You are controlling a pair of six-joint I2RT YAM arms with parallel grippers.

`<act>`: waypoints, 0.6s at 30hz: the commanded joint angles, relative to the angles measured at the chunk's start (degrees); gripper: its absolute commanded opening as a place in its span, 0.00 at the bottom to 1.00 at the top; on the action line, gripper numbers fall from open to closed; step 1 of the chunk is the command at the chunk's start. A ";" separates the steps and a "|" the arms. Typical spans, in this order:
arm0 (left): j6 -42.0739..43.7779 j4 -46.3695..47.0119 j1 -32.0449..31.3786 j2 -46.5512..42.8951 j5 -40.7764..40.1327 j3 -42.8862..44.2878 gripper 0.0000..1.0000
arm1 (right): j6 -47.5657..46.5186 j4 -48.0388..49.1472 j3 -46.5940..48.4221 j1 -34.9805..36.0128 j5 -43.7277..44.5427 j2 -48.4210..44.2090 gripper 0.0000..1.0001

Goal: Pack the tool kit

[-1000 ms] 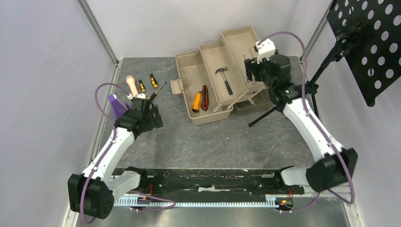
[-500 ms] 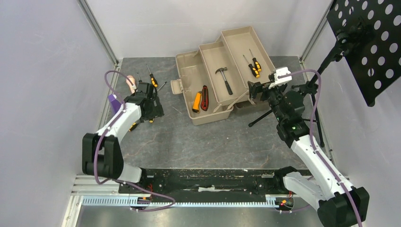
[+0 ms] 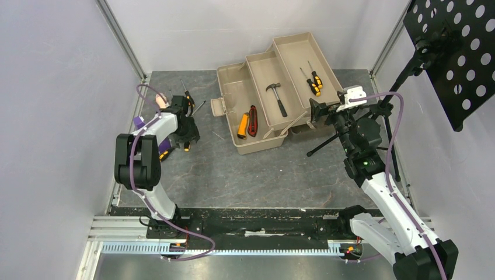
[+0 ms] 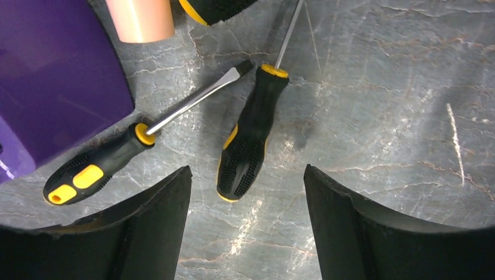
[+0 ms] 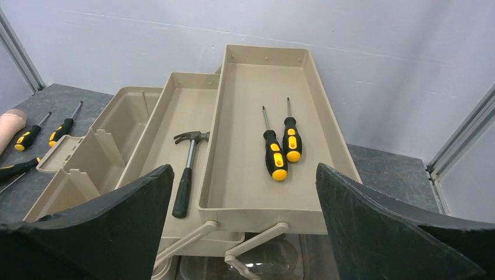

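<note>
The left gripper [image 4: 246, 175] hangs low over the table [image 4: 379, 116] with its jaws apart. The grip end of 1 black-and-yellow screwdriver [image 4: 248, 140] lies between them, touching neither. A flat-blade screwdriver [image 4: 96, 169] lies just left, beside the purple block [image 4: 52, 87]. The right gripper [image 5: 244, 169], jaws wide apart and empty, faces the open toolbox [image 5: 262, 211], with the hammer [image 5: 185, 175] in its middle tray and 2 screwdrivers [image 5: 274, 154] in its top tray.

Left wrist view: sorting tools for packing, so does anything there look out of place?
Yes. A purple block and a peach rod end lie beside the screwdrivers; neither looks like a tool.
</note>
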 commanded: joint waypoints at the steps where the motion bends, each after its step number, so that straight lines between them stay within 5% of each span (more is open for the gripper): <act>1: 2.46 1.89 1.00 2.83 4.93 2.16 0.74 | -0.59 2.69 -0.34 -0.16 1.04 -0.57 0.94; 14: 2.94 0.85 -0.02 6.13 10.92 2.20 0.49 | -0.32 2.89 -0.70 -0.16 0.66 -0.78 0.95; 18: 2.38 0.52 -0.57 3.92 14.33 1.01 0.32 | 0.18 2.91 -0.62 -0.16 0.33 -0.83 0.95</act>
